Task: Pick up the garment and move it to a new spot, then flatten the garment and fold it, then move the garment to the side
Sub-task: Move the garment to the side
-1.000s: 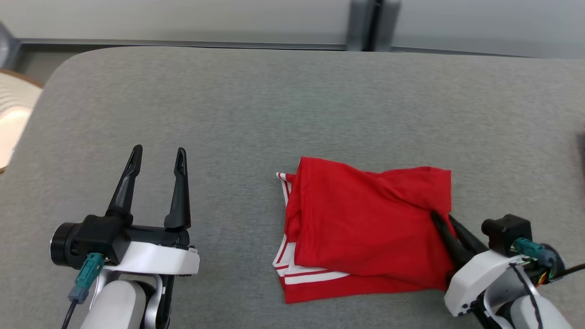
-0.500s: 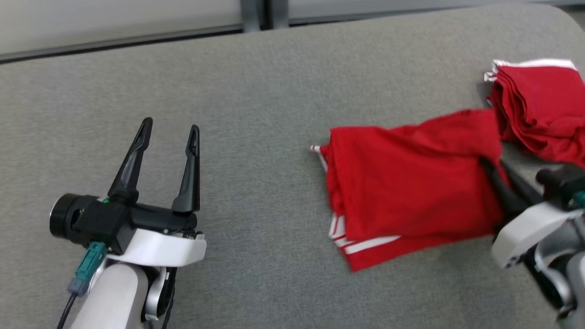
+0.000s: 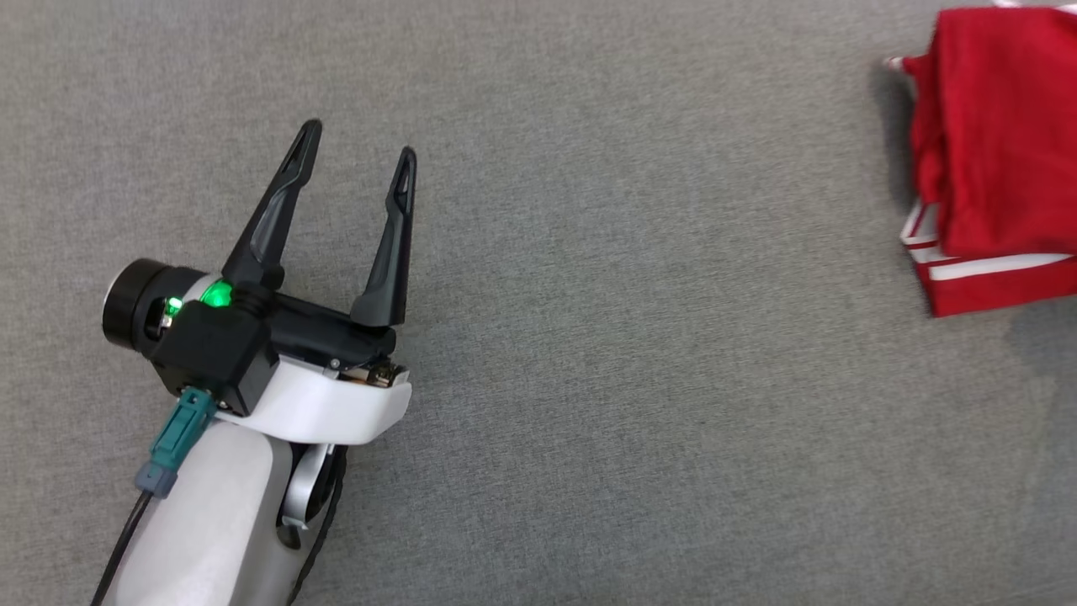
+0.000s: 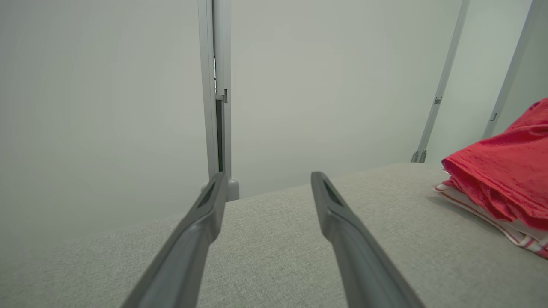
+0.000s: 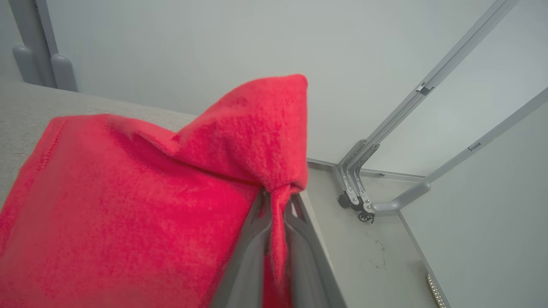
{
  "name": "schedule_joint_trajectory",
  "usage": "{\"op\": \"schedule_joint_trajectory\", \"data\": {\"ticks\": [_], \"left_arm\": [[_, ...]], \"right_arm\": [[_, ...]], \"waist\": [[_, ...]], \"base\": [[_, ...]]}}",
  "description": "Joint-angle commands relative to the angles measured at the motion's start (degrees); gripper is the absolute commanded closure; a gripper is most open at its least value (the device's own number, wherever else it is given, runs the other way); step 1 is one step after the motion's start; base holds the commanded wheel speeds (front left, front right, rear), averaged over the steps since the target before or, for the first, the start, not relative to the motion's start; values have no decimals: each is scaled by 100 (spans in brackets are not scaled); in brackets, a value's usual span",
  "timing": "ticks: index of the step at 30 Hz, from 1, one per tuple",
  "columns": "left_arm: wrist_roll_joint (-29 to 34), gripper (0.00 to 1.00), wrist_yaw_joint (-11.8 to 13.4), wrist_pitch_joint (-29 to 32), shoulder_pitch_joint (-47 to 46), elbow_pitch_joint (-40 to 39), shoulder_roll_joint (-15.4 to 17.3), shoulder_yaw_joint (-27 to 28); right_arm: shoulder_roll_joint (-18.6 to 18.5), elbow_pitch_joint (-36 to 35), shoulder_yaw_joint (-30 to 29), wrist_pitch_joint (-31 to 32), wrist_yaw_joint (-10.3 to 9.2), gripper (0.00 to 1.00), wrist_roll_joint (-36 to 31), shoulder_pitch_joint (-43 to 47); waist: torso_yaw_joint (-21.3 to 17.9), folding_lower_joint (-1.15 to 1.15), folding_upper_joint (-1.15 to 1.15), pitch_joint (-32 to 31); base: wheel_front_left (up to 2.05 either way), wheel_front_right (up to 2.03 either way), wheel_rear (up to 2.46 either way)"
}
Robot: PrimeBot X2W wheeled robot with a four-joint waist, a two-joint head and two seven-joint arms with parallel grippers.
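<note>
In the head view the left gripper [image 3: 359, 140] hangs with fingers spread over the grey table [image 3: 631, 379], and the folded red garment [image 3: 1001, 143] lies at the far right edge. In the left wrist view the garment rests on the table to the right. In the right wrist view the right gripper [image 5: 280, 201] pinches a bunched corner of the garment.

Head camera looks straight down; wrist cameras skim low; all share the garment [image 3: 1001, 143].

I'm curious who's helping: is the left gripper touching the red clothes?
Apart. Head view shows gray surface between the left gripper and the red garment.
</note>
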Motion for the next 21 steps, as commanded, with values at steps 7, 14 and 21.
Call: {"op": "schedule_joint_trajectory", "data": {"ticks": [7,14,21], "left_arm": [[117,0,-65,14,-464,-57,-36,-142],[133,0,-73,10,-457,-41,-17,-224],[24,0,58,30,-61,134,160,-75]], "right_arm": [[158,1250,-438,-510,-12,0,-300,-827],[857,2238,-827,-1194,-12,0,-572,-1070],[1733,1848,-830,-2110,-12,0,-396,-516]], "waist": [[142,0,0,496],[66,0,0,432],[-149,0,0,-101]], "base": [[0,0,0],[0,0,0],[0,0,0]]}}
